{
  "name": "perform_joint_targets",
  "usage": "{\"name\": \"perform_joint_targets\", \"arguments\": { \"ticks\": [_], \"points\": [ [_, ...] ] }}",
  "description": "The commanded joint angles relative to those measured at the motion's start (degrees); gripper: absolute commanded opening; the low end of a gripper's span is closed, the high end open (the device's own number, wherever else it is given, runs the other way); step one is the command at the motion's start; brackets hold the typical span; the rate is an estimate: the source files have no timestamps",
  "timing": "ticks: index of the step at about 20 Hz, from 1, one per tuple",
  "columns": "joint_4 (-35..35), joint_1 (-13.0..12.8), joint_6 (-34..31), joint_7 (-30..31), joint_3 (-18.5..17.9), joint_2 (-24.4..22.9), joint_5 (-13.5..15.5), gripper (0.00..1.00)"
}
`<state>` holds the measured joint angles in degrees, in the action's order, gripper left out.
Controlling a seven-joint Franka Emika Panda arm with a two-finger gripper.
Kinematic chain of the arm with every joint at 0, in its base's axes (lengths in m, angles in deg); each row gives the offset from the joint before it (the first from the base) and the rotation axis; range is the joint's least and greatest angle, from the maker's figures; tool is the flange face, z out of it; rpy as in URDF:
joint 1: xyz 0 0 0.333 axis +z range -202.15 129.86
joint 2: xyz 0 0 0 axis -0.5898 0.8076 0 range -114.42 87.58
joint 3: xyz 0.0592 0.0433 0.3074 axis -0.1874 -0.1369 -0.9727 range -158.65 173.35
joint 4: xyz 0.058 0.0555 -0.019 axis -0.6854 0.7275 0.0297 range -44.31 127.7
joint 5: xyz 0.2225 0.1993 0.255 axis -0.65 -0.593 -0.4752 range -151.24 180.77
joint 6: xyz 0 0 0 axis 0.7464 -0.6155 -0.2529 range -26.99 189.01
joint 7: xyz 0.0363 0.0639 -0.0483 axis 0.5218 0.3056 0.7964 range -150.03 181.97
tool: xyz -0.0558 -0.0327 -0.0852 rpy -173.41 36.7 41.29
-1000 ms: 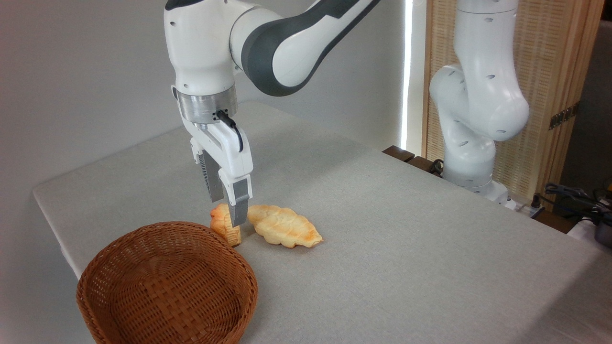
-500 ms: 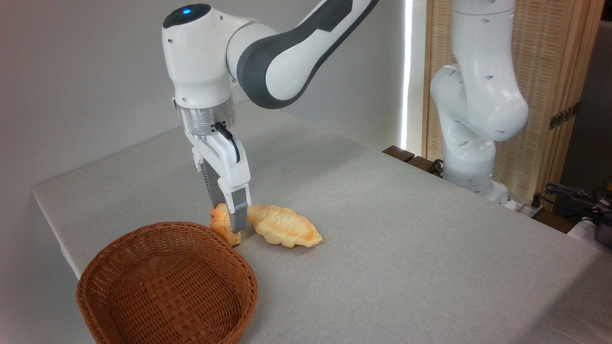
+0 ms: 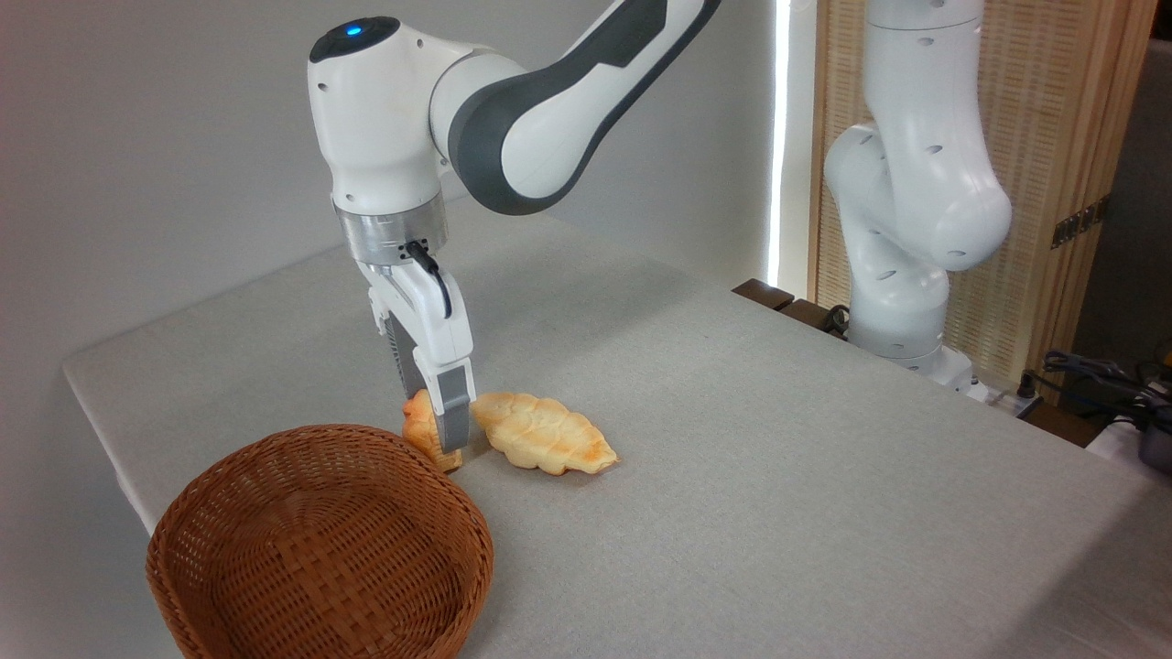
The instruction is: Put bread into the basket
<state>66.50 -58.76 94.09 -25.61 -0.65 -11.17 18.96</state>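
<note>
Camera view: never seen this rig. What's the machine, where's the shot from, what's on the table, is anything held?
One fixed camera looks down at a table from its front corner. The white and grey machine is a robot arm; at its tip is a two-finger gripper, pointing straight down. On the cloth lie a small stubby orange bread, a longer pale leaf-shaped pastry just right of it, and a round wicker basket in front, with nothing visible in it. The gripper's fingers have come down around the small bread, which rests on the table. They have not closed on it. The white column at the right is the arm's base.
</note>
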Motion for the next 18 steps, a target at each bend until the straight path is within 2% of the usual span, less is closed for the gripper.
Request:
{"name": "perform_joint_targets", "arguments": {
  "ticks": [1,4,14,16,18],
  "points": [
    [0.4,-0.4,0.9,-1.7,-0.4,-0.2,-1.0,0.35],
    [0.4,-0.4,0.9,-1.7,-0.4,-0.2,-1.0,0.33],
    [-0.3,-0.2,0.3,-1.0,-0.6,-0.8,-0.9,0.36],
    [-1.8,0.1,-1.8,-0.9,-1.2,-1.6,-0.2,0.36],
    [-4.2,0.5,-7.3,-1.5,-1.9,-1.8,-0.2,0.36]
  ]
}}
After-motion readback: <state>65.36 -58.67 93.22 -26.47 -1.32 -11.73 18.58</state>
